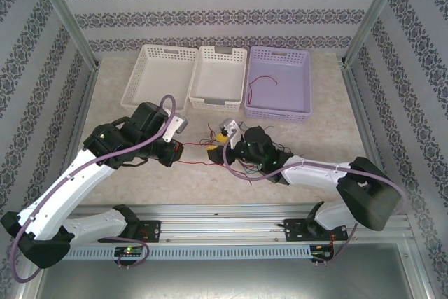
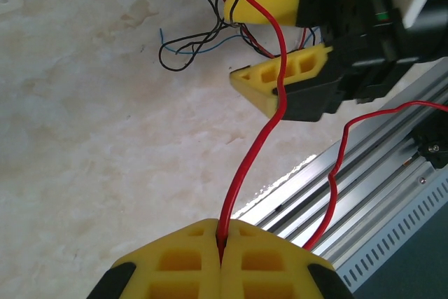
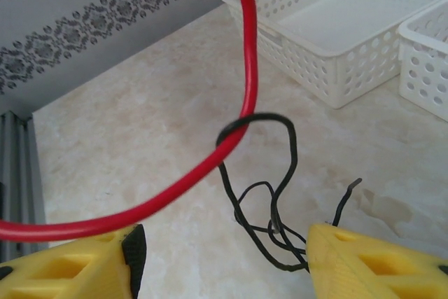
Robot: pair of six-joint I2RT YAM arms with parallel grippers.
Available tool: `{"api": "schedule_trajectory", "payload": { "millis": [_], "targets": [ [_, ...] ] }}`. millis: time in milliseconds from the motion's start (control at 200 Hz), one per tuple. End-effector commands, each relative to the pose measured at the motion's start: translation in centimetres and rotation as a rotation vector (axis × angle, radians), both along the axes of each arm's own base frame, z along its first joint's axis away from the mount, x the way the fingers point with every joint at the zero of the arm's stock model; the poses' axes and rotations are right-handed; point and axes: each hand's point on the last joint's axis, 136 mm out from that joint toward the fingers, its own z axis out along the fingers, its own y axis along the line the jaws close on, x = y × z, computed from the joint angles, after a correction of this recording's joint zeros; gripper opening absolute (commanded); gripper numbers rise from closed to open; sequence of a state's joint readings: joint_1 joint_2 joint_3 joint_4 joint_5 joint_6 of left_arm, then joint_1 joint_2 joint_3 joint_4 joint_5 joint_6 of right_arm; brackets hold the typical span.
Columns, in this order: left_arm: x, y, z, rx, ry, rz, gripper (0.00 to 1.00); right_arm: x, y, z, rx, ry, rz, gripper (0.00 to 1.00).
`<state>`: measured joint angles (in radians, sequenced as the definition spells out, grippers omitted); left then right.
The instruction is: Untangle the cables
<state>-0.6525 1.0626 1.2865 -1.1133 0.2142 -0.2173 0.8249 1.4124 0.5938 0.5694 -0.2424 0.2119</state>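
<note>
Closed tight, the jaws of the left gripper pinch the red cable at their tips. On the right gripper the jaws stand about half open. The red cable runs past in front of its fingertips, and a black cable loops around it. The other cables lie bunched under this gripper, at the middle of the table.

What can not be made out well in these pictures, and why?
- Left wrist view: a stretch of the red cable is hidden inside the shut left tool.
- Right wrist view: the red cable leaves by the top edge; the low loops of the black cable vanish at a finger of the right tool.
- Top view: the tangle is too small to separate strands.
</note>
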Motion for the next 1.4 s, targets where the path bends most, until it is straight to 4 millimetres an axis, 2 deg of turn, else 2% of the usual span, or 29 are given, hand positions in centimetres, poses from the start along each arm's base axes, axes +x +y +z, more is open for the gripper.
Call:
{"api": "schedule_trajectory", "payload": {
  "millis": [0,55,220,295,360,515,575,689,779,854,1104,1394],
  "targets": [
    [-0.2,-0.1,0.9,-0.05,-0.016,0.014,0.0,1.5,0.6,1.2,0.0,-0.095,-0.044,0.59],
    [-0.4,-0.1,1.0,-0.063,-0.014,0.015,0.0,1.9,0.5,0.9,-0.006,-0.098,-0.063,0.54],
    [-0.8,-0.1,1.2,-0.078,-0.012,0.014,0.0,2.8,-0.1,0.5,-0.028,-0.114,-0.13,0.16],
    [-1.1,0.2,1.3,-0.079,-0.011,0.015,0.0,2.9,-0.4,0.3,-0.044,-0.118,-0.14,0.06],
    [-1.4,0.7,1.4,-0.063,-0.016,0.021,0.0,3.0,-0.8,0.0,-0.067,-0.115,-0.16,0.01],
    [-2.2,3.0,0.5,0.041,-0.009,0.041,0.0,3.1,-2.4,-0.5,-0.108,-0.119,-0.197,0.0],
    [-2.7,3.6,-0.4,0.084,0.017,0.036,0.0,2.6,-2.8,0.1,-0.086,-0.118,-0.184,0.0],
    [-3.6,3.9,-2.5,0.137,0.091,0.01,0.0,1.1,-2.7,2.5,-0.011,-0.124,-0.116,0.0],
    [-3.9,3.4,-3.2,0.125,0.123,-0.014,0.0,0.3,-2.4,4.2,0.031,-0.133,-0.074,0.0],
    [-4.0,2.7,-3.2,0.093,0.137,-0.032,0.0,0.1,-2.3,4.9,0.036,-0.134,-0.063,0.0],
    [-4.0,0.1,-2.7,0.0,0.181,-0.098,0.0,0.1,-0.6,5.1,0.019,-0.137,-0.021,0.0],
    [-4.6,-1.6,-3.3,-0.035,0.234,-0.174,0.0,1.8,1.5,5.6,0.022,-0.147,-0.034,0.0]
  ]
}}
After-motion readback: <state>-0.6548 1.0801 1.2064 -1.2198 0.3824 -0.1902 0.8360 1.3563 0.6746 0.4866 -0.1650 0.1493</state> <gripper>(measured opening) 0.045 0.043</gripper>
